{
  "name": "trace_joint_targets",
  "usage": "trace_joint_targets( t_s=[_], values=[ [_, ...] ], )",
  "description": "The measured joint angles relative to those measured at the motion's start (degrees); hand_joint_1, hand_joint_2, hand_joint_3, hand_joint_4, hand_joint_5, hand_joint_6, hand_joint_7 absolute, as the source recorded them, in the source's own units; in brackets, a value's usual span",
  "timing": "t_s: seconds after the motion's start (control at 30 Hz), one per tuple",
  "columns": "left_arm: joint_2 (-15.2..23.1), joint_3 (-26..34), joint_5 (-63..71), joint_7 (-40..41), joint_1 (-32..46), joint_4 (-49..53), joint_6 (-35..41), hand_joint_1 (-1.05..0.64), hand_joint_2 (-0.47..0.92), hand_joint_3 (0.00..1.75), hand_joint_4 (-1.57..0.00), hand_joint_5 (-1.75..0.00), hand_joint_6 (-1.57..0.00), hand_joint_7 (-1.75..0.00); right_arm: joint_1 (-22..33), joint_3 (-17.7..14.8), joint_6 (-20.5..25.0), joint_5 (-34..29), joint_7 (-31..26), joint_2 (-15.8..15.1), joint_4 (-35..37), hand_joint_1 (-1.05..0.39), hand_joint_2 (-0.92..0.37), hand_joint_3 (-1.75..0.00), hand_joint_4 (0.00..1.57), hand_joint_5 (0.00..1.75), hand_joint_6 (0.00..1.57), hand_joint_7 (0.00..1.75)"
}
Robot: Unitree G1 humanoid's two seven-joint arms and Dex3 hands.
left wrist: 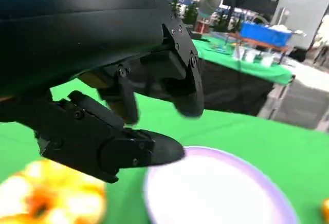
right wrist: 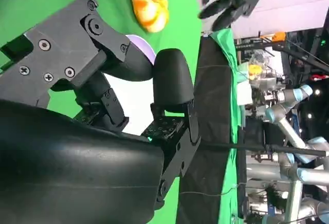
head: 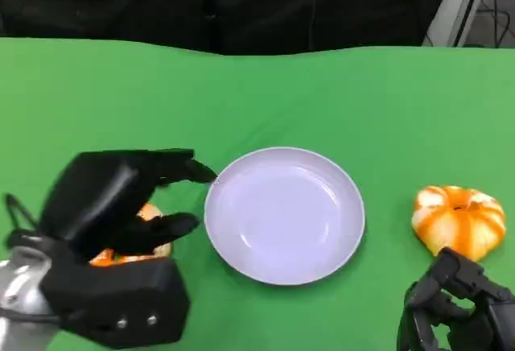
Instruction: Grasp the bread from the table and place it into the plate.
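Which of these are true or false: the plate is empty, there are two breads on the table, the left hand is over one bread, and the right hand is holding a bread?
1. The plate is empty. True.
2. Two breads lie on the green table. True: a bread left of the plate, another bread right of it.
3. The left hand hangs over the plate. False: it is over the bread left of the plate.
4. The right hand holds a bread. False: it holds nothing; the bread right of the plate lies beyond its fingers.

The plate (head: 284, 214) lies at the middle of the desk (head: 338, 93). One bread (head: 127, 246) lies just left of it, under the left hand (head: 121, 202). Another bread (head: 459, 220) lies well right of the plate, with the right hand (head: 459, 307) just before it.
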Motion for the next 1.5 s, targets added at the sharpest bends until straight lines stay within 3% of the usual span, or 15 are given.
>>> trace_joint_targets(
  t_s=[0.13,0.3,0.73,1.3,1.5],
  values=[
    [2.4,1.7,0.9,-2.5,2.7,-2.8,1.3,-1.01,0.92,0.42,-0.14,0.0,-0.37,0.0,-0.2,-0.1,0.0,0.0,0.0,0.0,0.0,-0.15,-0.47,-1.35,0.85,1.75,0.77,1.59],
    [5.3,3.9,2.2,-5.6,5.7,-4.9,3.0,-1.05,0.92,0.38,-0.01,0.0,-0.26,0.0,-0.2,-0.1,0.0,-0.1,-0.1,0.0,0.0,-0.15,-0.47,-1.35,0.85,1.75,0.78,1.59],
    [8.5,4.4,7.8,-5.5,10.9,-0.6,3.7,-1.05,0.92,0.26,0.0,0.0,-0.12,0.0,-0.1,0.0,1.0,-0.5,-0.5,0.0,-0.3,-0.12,-0.48,-1.35,0.86,1.75,0.78,1.58],
    [6.1,-0.8,10.9,8.5,5.6,21.9,-1.4,-1.03,0.92,0.31,0.0,0.0,-0.21,-0.03,-0.2,-0.1,1.0,0.0,-0.1,0.0,-0.4,-0.15,-0.47,-1.35,0.85,1.75,0.78,1.58],
    [5.5,-2.0,10.9,11.2,3.2,23.3,-2.4,-1.04,0.92,0.36,0.0,0.0,-0.22,-0.02,-0.2,-0.1,1.0,0.0,-0.1,0.0,-0.4,-0.15,-0.47,-1.35,0.86,1.75,0.78,1.59]
  ],
)
